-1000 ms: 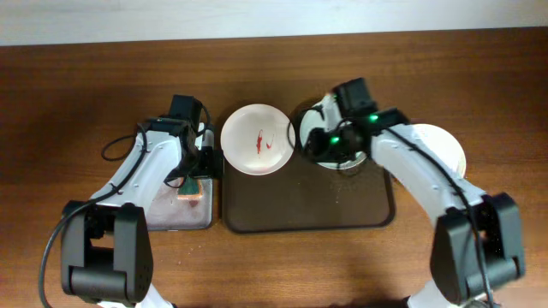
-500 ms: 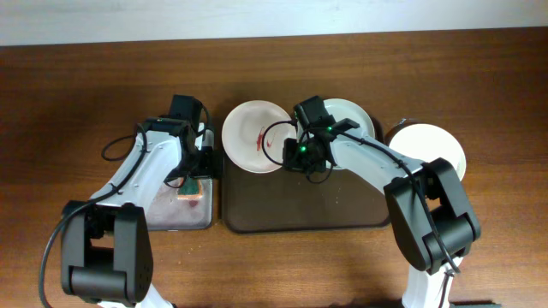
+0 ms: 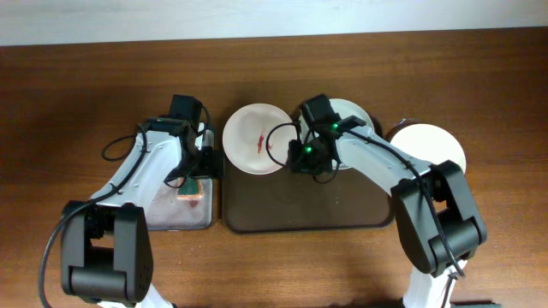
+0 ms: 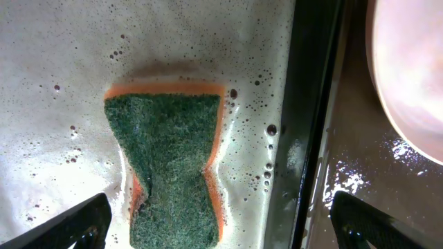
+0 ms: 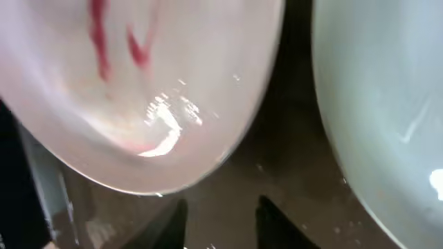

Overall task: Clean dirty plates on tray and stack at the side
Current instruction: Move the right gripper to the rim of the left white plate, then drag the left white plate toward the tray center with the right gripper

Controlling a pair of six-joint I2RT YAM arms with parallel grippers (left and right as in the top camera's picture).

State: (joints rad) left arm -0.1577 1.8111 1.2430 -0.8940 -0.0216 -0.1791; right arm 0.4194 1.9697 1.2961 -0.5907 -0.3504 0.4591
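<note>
Brown tray, three plates, one sponge

Ahead of the right fingers, only a narrow strip of tray lies free between the smeared plate and the pale plate. Between the left fingers sit the sponge and a dark rim.

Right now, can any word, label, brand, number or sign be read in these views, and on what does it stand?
None. The stained plate, the brown tray and the sponge show no readable words, numbers or signs.
</note>
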